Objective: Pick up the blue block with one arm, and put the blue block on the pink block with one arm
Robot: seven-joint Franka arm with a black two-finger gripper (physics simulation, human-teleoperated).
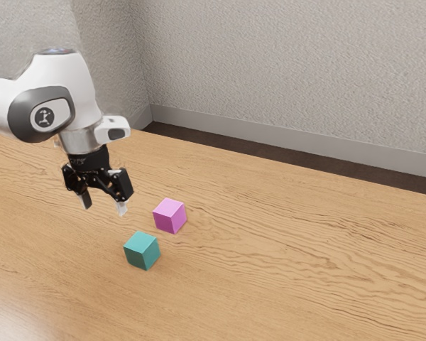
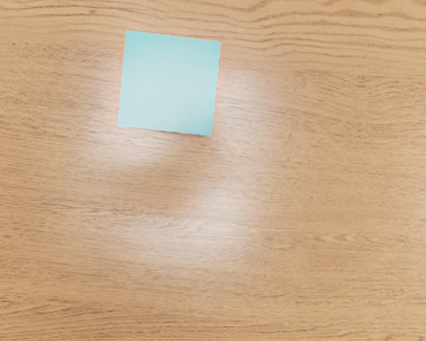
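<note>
A teal-blue block [image 1: 142, 250] rests on the wooden table, with a pink block [image 1: 170, 215] just behind it toward the exterior view's right, a small gap between them. My gripper [image 1: 104, 206] hangs above the table to the exterior view's left of both blocks, open, with nothing between its fingers. In the wrist view the blue block [image 2: 170, 83] shows from straight above as a pale teal square lying flat on the wood, off to one side of my hand's centre.
The wooden table [image 1: 284, 249] stretches wide toward the exterior view's right and front. A grey textured wall with a pale baseboard [image 1: 291, 138] runs behind the table's far edge.
</note>
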